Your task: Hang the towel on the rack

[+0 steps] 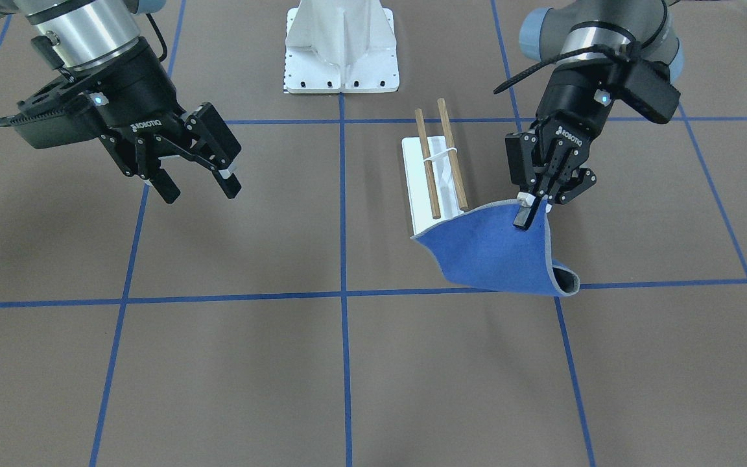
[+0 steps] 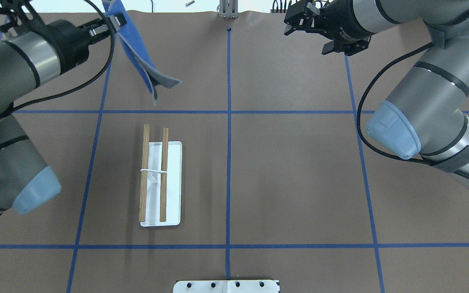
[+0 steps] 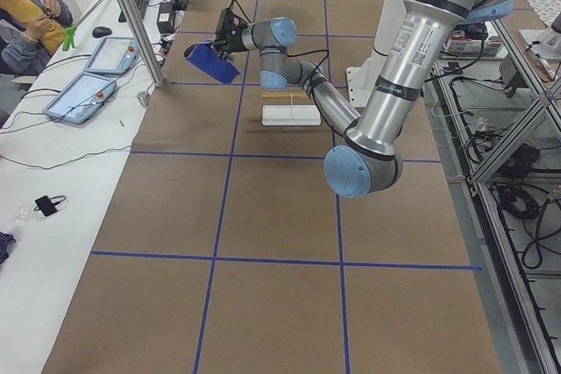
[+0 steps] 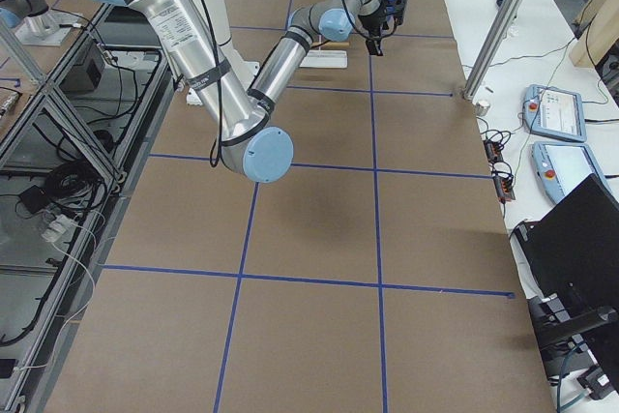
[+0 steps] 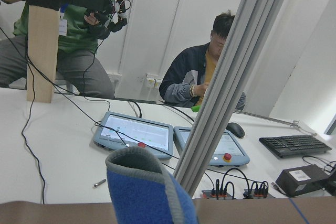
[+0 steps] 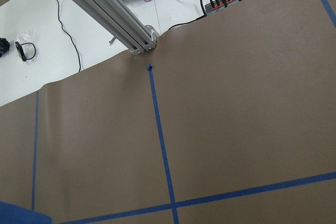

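My left gripper (image 1: 524, 217) is shut on one edge of the towel (image 1: 490, 250) and holds it up off the table. The towel hangs folded, blue face out, grey face inside the fold. In the overhead view the left gripper (image 2: 112, 23) and the towel (image 2: 136, 53) are beyond the rack's far end. The rack (image 2: 161, 179) stands on its white base (image 1: 415, 194) with two wooden rods (image 1: 441, 155), both bare. The towel's blue tip fills the bottom of the left wrist view (image 5: 147, 192). My right gripper (image 1: 200, 189) is open and empty, far from the rack, also in the overhead view (image 2: 291, 22).
The big white bolted pedestal (image 1: 341, 52) stands at the robot's side of the table. Blue tape lines (image 1: 342, 295) cross the brown table. An aluminium post (image 6: 105, 9), control tablets (image 5: 136, 132) and operators are past the far edge.
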